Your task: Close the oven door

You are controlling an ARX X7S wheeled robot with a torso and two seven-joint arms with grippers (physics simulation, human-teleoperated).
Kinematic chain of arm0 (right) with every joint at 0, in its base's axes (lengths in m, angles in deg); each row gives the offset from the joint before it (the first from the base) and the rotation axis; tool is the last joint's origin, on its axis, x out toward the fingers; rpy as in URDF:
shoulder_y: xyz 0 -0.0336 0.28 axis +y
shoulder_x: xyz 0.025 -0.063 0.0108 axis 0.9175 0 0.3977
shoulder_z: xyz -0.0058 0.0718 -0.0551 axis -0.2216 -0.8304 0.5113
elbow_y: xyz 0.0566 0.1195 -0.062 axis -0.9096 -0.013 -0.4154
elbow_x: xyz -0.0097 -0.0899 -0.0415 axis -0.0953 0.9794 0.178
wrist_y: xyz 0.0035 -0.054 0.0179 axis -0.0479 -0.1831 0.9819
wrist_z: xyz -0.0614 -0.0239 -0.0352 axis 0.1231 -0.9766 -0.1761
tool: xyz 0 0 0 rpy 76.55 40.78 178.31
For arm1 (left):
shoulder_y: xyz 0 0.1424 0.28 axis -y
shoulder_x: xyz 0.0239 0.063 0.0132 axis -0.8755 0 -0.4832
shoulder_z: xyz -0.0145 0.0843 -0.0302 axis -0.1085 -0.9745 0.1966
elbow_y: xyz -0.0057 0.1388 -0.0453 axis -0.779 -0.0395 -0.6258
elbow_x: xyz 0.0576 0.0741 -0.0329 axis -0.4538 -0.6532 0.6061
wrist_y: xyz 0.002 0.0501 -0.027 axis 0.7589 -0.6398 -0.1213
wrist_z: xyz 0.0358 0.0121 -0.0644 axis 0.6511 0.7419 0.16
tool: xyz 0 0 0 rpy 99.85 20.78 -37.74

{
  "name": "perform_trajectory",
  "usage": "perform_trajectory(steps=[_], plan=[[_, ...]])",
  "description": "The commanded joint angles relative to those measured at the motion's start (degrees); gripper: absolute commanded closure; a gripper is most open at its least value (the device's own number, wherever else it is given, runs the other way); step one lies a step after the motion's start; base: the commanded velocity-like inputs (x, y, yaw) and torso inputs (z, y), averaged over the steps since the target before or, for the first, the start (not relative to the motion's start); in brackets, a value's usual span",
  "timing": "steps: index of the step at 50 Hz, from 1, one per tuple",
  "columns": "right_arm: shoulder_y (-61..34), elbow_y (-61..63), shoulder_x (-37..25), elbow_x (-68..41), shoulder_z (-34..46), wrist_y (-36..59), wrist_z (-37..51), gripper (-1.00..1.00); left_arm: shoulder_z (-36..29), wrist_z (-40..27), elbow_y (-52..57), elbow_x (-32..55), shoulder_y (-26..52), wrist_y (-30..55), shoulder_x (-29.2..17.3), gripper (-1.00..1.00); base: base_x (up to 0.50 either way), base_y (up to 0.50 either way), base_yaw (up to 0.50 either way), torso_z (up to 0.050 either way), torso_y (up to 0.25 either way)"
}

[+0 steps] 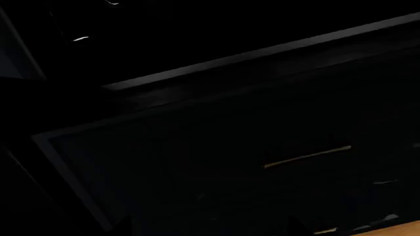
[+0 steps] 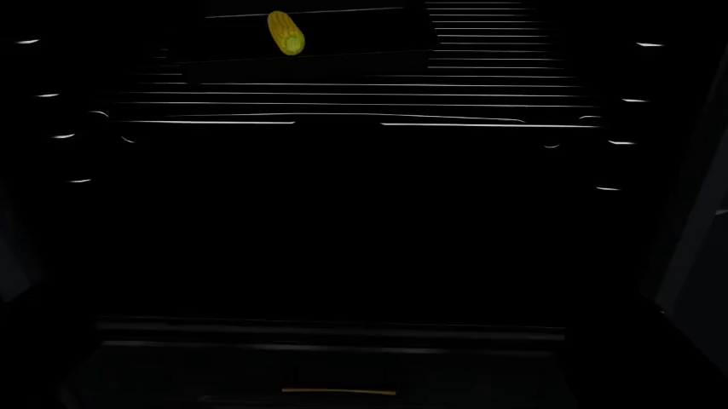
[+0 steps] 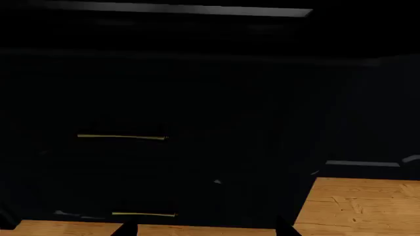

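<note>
In the head view the oven door hangs open as a wide black slab, lying flat in front of the oven cavity with its front edge nearest me. From underneath, the left wrist view shows the oven door's edge as a pale strip, and so does the right wrist view for the oven door. My left gripper is open, its dark tips barely showing. My right gripper is open with nothing between its fingers. Both sit below the door, facing the drawer fronts. Neither gripper shows in the head view.
Oven racks fill the cavity, and a yellow corn cob lies on a dark tray at the back. Below the door is a black drawer front with a brass pull. Wooden floor lies beneath.
</note>
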Motion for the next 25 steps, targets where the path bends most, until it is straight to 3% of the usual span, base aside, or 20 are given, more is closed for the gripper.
perform_trajectory(steps=[1,2,3,6,7,9,10,11,15,16,17,23,24,25], plan=[[0.53,11.93,-3.36,0.49,-0.80,5.64,3.65,-1.00,1.92,-1.72,12.37,2.00,1.37,7.62,-1.74,-1.00,0.00,0.00,0.00,0.000,0.000],[0.61,12.69,-3.56,0.48,-0.86,6.01,3.87,-1.00,2.04,-1.90,13.11,2.12,1.51,8.28,-1.84,-1.00,0.00,0.00,0.00,0.000,0.000],[0.69,15.33,-4.23,0.64,-0.95,7.41,4.58,-1.00,1.63,-1.63,8.00,1.07,1.82,3.52,-0.73,-1.00,0.00,0.00,0.00,0.000,0.000],[0.24,17.32,-4.65,0.73,-1.00,9.03,5.32,-1.00,1.82,-1.52,9.20,1.72,2.31,4.21,-0.72,-1.00,0.00,0.00,0.00,0.000,0.000],[-0.04,18.34,-4.87,0.97,-0.83,9.94,5.64,-1.00,2.70,-2.02,17.80,4.46,2.57,12.22,-2.46,-1.00,0.00,0.00,0.00,0.000,0.000],[-0.22,20.10,-5.36,1.25,-0.68,11.11,6.07,-1.00,2.70,-2.70,19.47,4.11,2.81,13.25,-2.63,-1.00,0.00,0.00,0.00,0.000,0.000],[-0.44,21.81,-5.79,1.35,-0.76,12.30,6.56,-1.00,1.94,-2.18,14.91,2.75,2.84,8.63,-1.70,-1.00,0.00,0.00,0.00,0.000,0.000],[-0.63,23.22,-6.14,1.29,-0.88,13.29,6.90,-1.00,2.87,-3.00,20.86,4.48,3.64,14.60,-2.75,-1.00,0.00,0.00,0.00,0.000,0.000],[-0.95,26.08,-6.96,1.66,-0.92,15.55,7.88,-1.00,2.78,-3.66,23.60,4.45,4.23,16.61,-3.05,-1.00,0.00,0.00,0.00,0.000,0.000],[-1.02,26.75,-7.15,1.73,-0.93,16.05,8.07,-1.00,1.77,-3.02,18.11,2.73,3.93,10.96,-2.04,-1.00,0.00,0.00,0.00,0.000,0.000],[-1.18,27.16,-7.27,1.74,-0.90,16.48,8.17,-1.00,2.52,-3.67,23.02,4.25,4.83,16.35,-2.84,-1.00,0.00,0.00,0.00,0.000,0.000],[-3.39,30.37,-8.27,2.57,-0.28,20.94,9.08,-1.00,1.87,-4.13,25.88,4.75,6.81,20.42,-2.64,-1.00,0.00,0.00,0.00,0.000,0.000],[-4.29,30.61,-8.38,2.54,-0.32,21.95,9.15,-1.00,0.52,-3.34,19.19,2.53,6.03,12.97,-1.54,-1.00,0.00,0.00,0.00,0.000,0.000],[-4.52,30.58,-8.38,2.42,-0.42,22.13,9.16,-1.00,0.50,-3.43,19.25,2.48,6.21,13.14,-1.52,-1.00,0.00,0.00,0.00,0.000,0.000]])
